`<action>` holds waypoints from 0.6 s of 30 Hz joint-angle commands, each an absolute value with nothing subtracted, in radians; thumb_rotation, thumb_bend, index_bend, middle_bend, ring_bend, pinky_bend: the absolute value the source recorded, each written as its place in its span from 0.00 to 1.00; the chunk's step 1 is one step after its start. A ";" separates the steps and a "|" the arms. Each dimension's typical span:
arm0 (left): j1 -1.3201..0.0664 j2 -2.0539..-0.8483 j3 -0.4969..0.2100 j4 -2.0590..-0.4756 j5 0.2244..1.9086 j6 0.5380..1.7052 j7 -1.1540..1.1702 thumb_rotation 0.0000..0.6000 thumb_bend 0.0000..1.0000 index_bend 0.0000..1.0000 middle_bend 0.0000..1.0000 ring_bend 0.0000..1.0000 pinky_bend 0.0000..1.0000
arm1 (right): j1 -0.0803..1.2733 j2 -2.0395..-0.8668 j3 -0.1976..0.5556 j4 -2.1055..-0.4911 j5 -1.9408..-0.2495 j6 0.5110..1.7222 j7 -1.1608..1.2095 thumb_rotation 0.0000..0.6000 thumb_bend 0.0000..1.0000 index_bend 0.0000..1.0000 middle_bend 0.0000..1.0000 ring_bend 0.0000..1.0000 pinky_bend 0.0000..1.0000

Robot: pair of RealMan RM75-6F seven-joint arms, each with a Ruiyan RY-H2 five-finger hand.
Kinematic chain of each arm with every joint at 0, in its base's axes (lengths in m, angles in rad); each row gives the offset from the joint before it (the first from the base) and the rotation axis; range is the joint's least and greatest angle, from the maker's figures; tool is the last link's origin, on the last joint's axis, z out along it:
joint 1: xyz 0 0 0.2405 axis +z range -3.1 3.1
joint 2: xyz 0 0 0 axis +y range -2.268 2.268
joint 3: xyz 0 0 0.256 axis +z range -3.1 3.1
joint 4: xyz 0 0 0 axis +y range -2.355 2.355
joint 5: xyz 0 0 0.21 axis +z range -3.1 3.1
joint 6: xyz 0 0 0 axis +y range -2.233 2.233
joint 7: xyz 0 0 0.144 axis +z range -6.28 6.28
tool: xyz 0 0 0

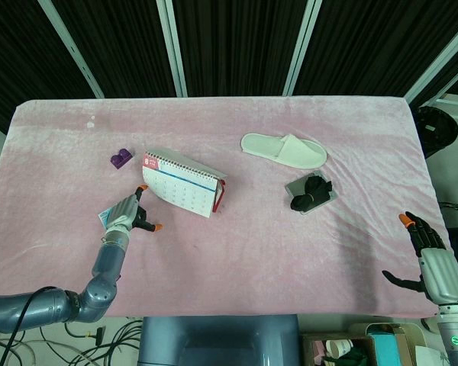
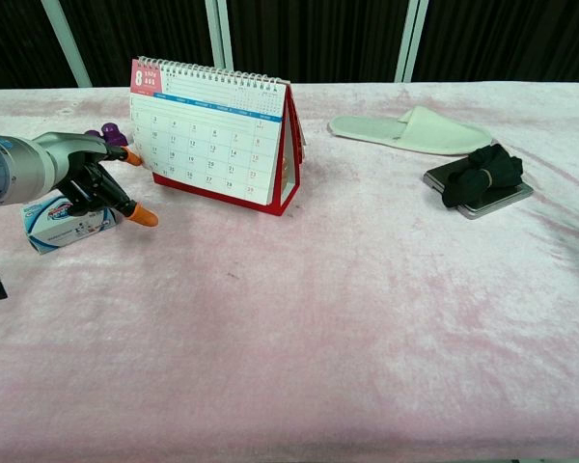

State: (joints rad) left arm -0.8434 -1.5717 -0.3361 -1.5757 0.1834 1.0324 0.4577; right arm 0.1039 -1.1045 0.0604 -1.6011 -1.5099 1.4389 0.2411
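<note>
My left hand [image 1: 130, 215] [image 2: 89, 176] hovers with its orange-tipped fingers apart and nothing in it. One fingertip [image 2: 133, 157] reaches up to the left edge of a red-based desk calendar [image 1: 182, 183] [image 2: 217, 135]; I cannot tell whether it touches. A blue-and-white packet [image 1: 104, 216] [image 2: 60, 224] lies right beside and partly under that hand. My right hand [image 1: 431, 255] shows only in the head view, at the table's front right corner. Its fingers are spread and it holds nothing.
A white slipper [image 1: 284, 149] [image 2: 415, 130] lies at the back right. A black bundle [image 1: 309, 191] [image 2: 482, 169] sits on a flat grey case [image 2: 497, 200]. A small purple object [image 1: 120, 158] [image 2: 98, 135] lies behind the left hand. Pink cloth [image 1: 252, 252] covers the table.
</note>
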 commanded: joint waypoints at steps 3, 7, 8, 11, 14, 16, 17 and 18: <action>-0.843 -1.571 -0.335 -1.577 0.183 1.034 0.458 1.00 0.16 0.00 0.84 0.78 0.85 | 0.104 -1.104 0.060 -1.601 -1.511 1.439 0.242 1.00 0.06 0.00 0.00 0.00 0.09; -0.842 -1.570 -0.333 -1.579 0.184 1.035 0.457 1.00 0.16 0.00 0.84 0.78 0.85 | 0.103 -1.104 0.060 -1.601 -1.511 1.441 0.244 1.00 0.06 0.00 0.00 0.00 0.09; -0.841 -1.570 -0.333 -1.579 0.183 1.035 0.457 1.00 0.16 0.00 0.84 0.78 0.85 | 0.103 -1.104 0.060 -1.601 -1.511 1.441 0.244 1.00 0.06 0.00 0.00 0.00 0.09; -0.841 -1.569 -0.332 -1.581 0.183 1.036 0.456 1.00 0.16 0.00 0.84 0.78 0.85 | 0.102 -1.104 0.059 -1.601 -1.514 1.442 0.244 1.00 0.06 0.00 0.00 0.00 0.09; -0.841 -1.569 -0.333 -1.582 0.184 1.036 0.455 1.00 0.16 0.00 0.84 0.78 0.85 | 0.102 -1.104 0.059 -1.601 -1.514 1.443 0.244 1.00 0.06 0.00 0.00 0.00 0.09; -0.842 -1.569 -0.334 -1.582 0.185 1.035 0.455 1.00 0.16 0.00 0.84 0.78 0.85 | 0.101 -1.103 0.059 -1.601 -1.513 1.444 0.244 1.00 0.06 0.00 0.00 0.00 0.09; -0.842 -1.568 -0.334 -1.582 0.185 1.035 0.456 1.00 0.16 0.00 0.84 0.78 0.85 | 0.101 -1.103 0.059 -1.602 -1.514 1.444 0.244 1.00 0.06 0.00 0.00 0.00 0.09; -0.843 -1.568 -0.334 -1.583 0.185 1.034 0.455 1.00 0.16 0.00 0.84 0.78 0.85 | 0.101 -1.103 0.059 -1.602 -1.514 1.444 0.244 1.00 0.06 0.00 0.00 0.00 0.09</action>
State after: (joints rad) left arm -0.8428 -1.5684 -0.3342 -1.5829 0.1850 1.0338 0.4554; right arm 0.1006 -1.1033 0.0586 -1.6019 -1.5136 1.4444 0.2440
